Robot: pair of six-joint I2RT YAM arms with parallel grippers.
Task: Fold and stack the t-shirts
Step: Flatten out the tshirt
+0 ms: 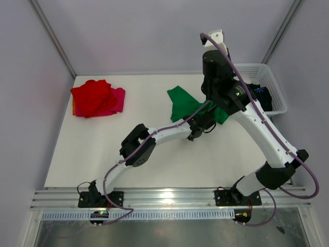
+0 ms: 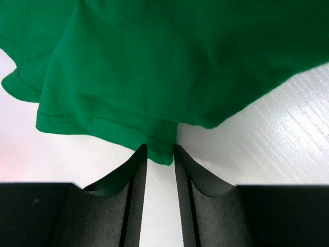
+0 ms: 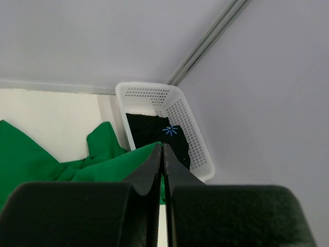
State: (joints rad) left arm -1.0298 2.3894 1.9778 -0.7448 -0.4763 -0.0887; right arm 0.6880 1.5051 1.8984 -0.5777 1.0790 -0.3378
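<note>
Running this one remotely. The white table (image 1: 103,154) has a faint wood-grain look and is bare in the middle, which I'd guess is the folding spot. The green shirt (image 1: 182,103) is over on the far right side of it, half lifted rather than lying flat. It's thin matte jersey, hanging in soft rippled folds with a stitched hem along the bottom edge. The red shirt (image 1: 92,98) sits in the far left corner in a loose bundle on top of the pink shirt (image 1: 119,100), so I read that as the stack. The basket (image 1: 277,92) is white perforated plastic, stiff-walled, parked at the far right edge, and the black shirt (image 3: 154,128) with its little blue starburst print is lying inside waiting its turn. The right tool (image 3: 162,146) is up high with its fingers pressed tight together. Green cloth runs right up to the tips, so it looks like it's pinching a fold to hold the shirt up and let it drape. The left tool (image 2: 160,148) is low at the table with its ribbed black fingers a little apart, and the lowest corner of the hem hangs right at the mouth between the tips. It isn't clamped as far as I can see. My read is I'm after a second corner so I can spread the shirt out flat.
</note>
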